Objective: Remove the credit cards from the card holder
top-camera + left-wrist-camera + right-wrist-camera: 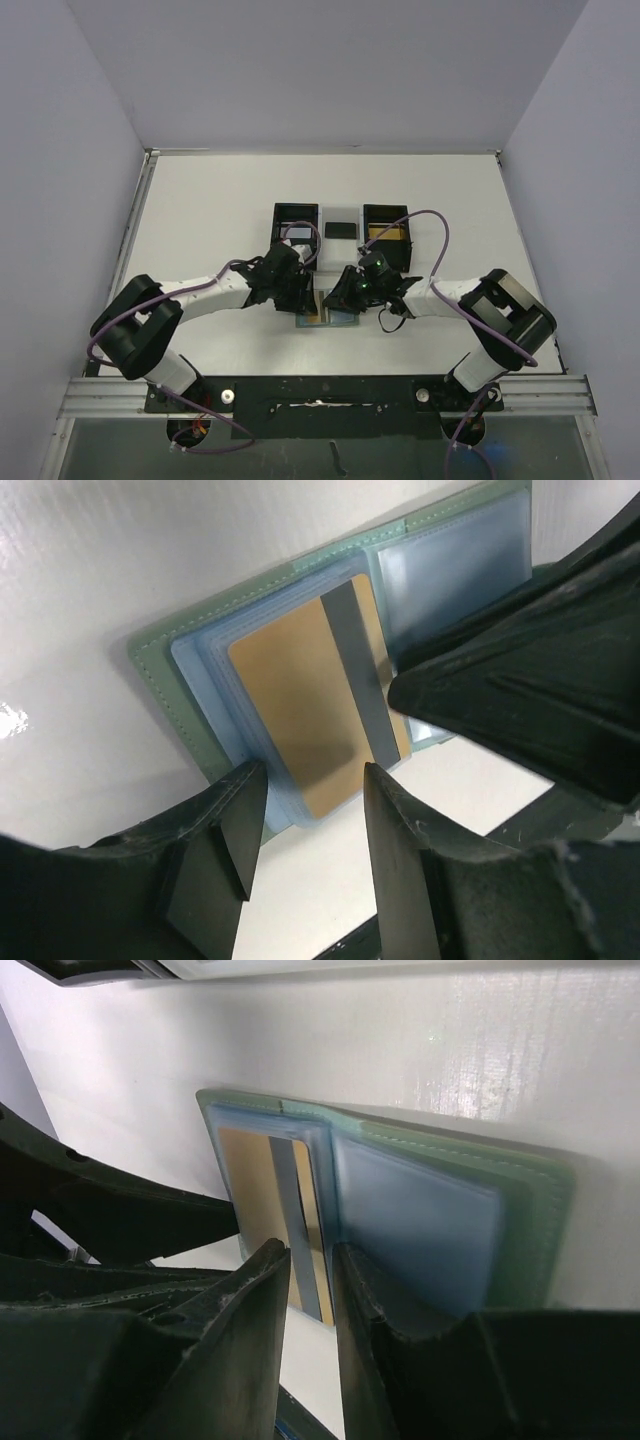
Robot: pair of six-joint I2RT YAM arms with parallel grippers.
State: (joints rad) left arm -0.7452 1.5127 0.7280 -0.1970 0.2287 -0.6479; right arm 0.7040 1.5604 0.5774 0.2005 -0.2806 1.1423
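Teal-green card holder (160, 670) lies open and flat on the counter (100, 560). Gold credit card (290, 700), grey stripe up, sits in one pale blue pocket.

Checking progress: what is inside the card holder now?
A gold card with a grey stripe sits in one pocket of the card holder. The other pocket shows only pale blue plastic. Anything beneath the gold card is covered.

Both arms reaching inward from their bases to meet in the middle, left arm (200, 292) and right arm (455, 297) bent at the elbows, wrists pitched downward, left jaws parted with a clear gap, right jaws only narrowly apart, tips close together
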